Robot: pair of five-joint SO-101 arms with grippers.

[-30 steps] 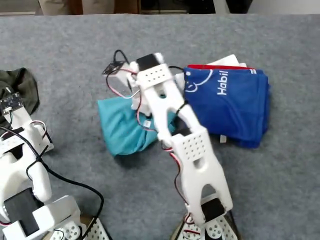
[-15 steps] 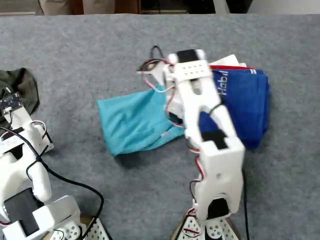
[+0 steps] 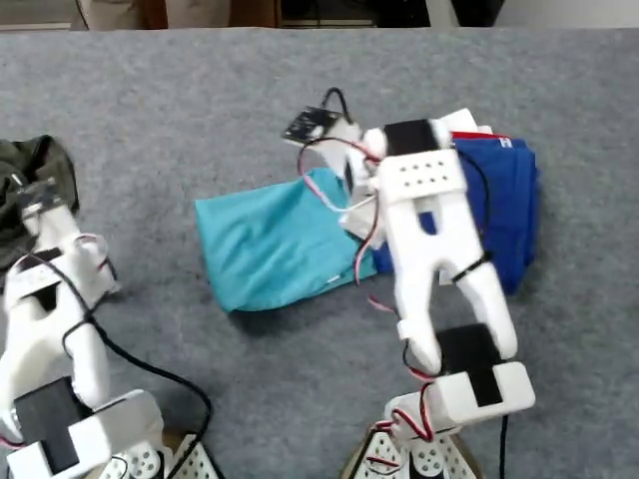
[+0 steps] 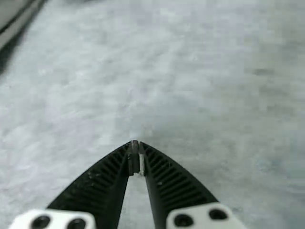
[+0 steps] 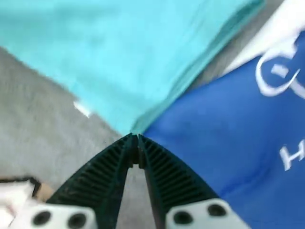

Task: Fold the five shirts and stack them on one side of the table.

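The right arm's jaws are pinching, closed, a corner of the folded teal cotton shirt (image 3: 265,249), which is lying on the grey felt counter (image 3: 150,100) touching the stack of blue folded shirts (image 3: 509,220), probably for pulling it onto them. The left arm's jaws are hanging closed and empty.

Tabletop (image 3: 150,110): grey felt-like cloth, matt, slightly fuzzy. Teal shirt (image 3: 265,244), centre of the high view: thin soft cloth, matt, smooth with faint creases. Blue shirt (image 3: 509,210) at centre right: matt cloth with a flat white print. Dark olive shirt (image 3: 35,170) at the left edge: matt cloth, rumpled. Left arm (image 3: 45,329) and right arm (image 3: 429,220): white moulded plastic, smooth, low sheen. Left gripper (image 4: 135,160) and right gripper (image 5: 134,150): matt black plastic, ribbed inner faces, white plastic base.
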